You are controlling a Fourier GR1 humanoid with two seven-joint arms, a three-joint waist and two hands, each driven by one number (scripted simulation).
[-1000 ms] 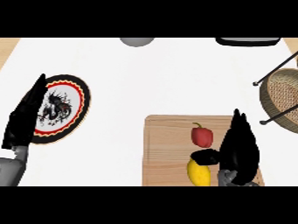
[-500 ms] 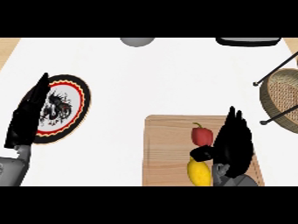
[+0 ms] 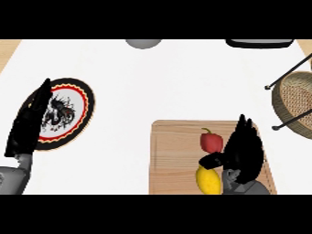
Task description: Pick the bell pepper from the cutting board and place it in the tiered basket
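Head view, steeply down on a white counter.

Wooden cutting board at about 5 o'clock in the view. On it: red bell pepper, stem end toward 12 o'clock, and a yellow fruit just at its 6 o'clock side, kind not clear.

Right hand over the board, directly at the pepper's 3 o'clock. Fingers straight and spread slightly, pointing toward 12 o'clock; thumb juts toward 9 o'clock, its tip between pepper and yellow fruit. Fingers not curled round the pepper. Whether the palm touches it, cannot tell.

Tiered basket at 3 o'clock, wicker trays on a dark wire frame, partly cut by the view's edge. Well apart from the pepper.

Left hand at 9 o'clock, fingers straight and together, pointing up, lying across the rim of a patterned plate with red-yellow border. Holds nothing.

Grey round object and dark item at 12 o'clock edge, too cropped to name.
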